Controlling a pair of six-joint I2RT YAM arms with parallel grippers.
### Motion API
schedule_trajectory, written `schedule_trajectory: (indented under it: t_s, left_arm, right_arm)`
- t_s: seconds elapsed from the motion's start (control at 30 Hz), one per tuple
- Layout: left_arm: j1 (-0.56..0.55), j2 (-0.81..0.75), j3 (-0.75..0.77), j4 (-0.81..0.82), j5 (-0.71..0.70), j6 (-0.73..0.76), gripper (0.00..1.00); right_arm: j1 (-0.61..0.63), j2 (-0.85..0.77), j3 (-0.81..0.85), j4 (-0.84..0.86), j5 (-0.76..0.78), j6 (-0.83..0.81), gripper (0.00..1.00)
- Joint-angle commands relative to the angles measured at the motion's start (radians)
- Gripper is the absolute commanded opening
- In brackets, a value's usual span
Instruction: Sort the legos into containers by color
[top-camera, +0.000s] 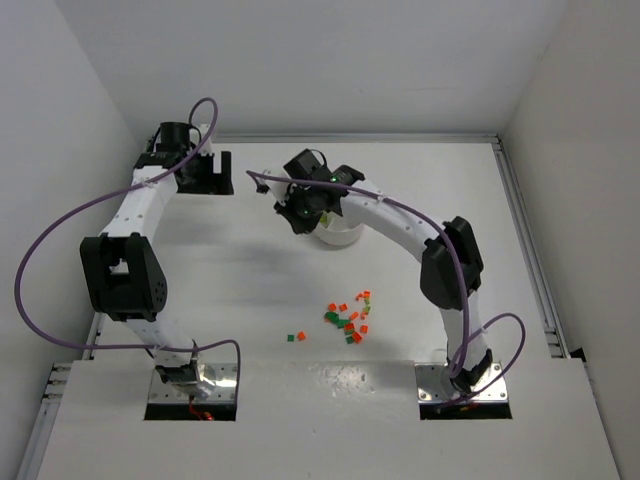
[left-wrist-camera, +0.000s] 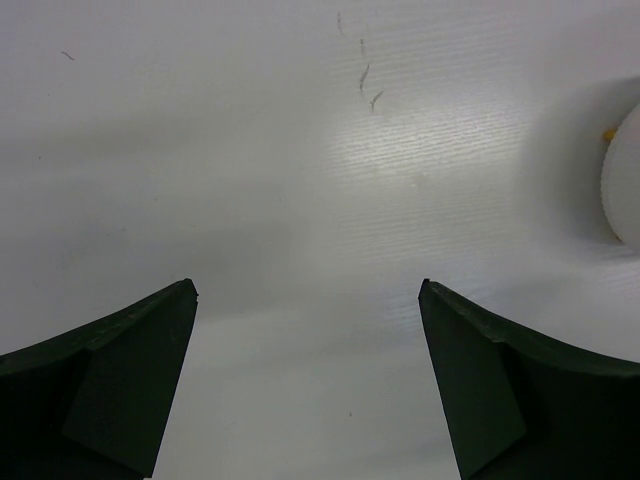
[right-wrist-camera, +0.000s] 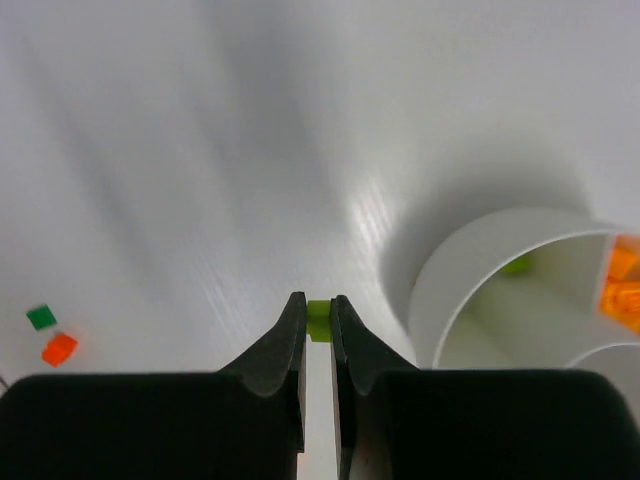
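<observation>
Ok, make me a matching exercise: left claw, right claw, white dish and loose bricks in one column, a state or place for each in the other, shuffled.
Column one:
1. left claw
2. right claw
3. white dish
4. loose bricks

Column two:
A. has orange bricks in one compartment
B. open over bare table
C. scattered on the table, outside the dish
D. shut on a light green brick

Pairs: 1-B, 2-D, 3-A, 4-C.
</observation>
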Motion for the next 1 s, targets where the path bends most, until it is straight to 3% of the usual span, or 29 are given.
schedule_trajectory:
  t_s: [0.0,0.2,0.77,0.87,0.97]
  left_arm:
    - [0.005,-0.006,0.048,-0.007,-0.014,0.003,1.0]
    - [0.005,-0.006,0.058,-0.007,-0.014,-0.017,1.0]
    - [0.005,0.003,0.048,-0.007,-0.014,-0.026,1.0]
    - [0.005,0.003,0.048,-0.007,-0.014,-0.026,1.0]
    - [0.005,0.003,0.048,-0.007,-0.005,-0.026,1.0]
  right_arm:
    - [0.004,0.046,0.137,-0.003,0.022,0.005,0.0]
    - [-0.029,0.123,0.268,-0.023,0.109,0.016,0.0]
    - [-0.095,0.143,0.248,-0.024,0.183,0.016,0.0]
    - [-0.106,0.143,0.223,-0.024,0.172,0.016,0.08]
    - [-0.106,0.123,0.196,-0.014,0.172,0.016,0.26]
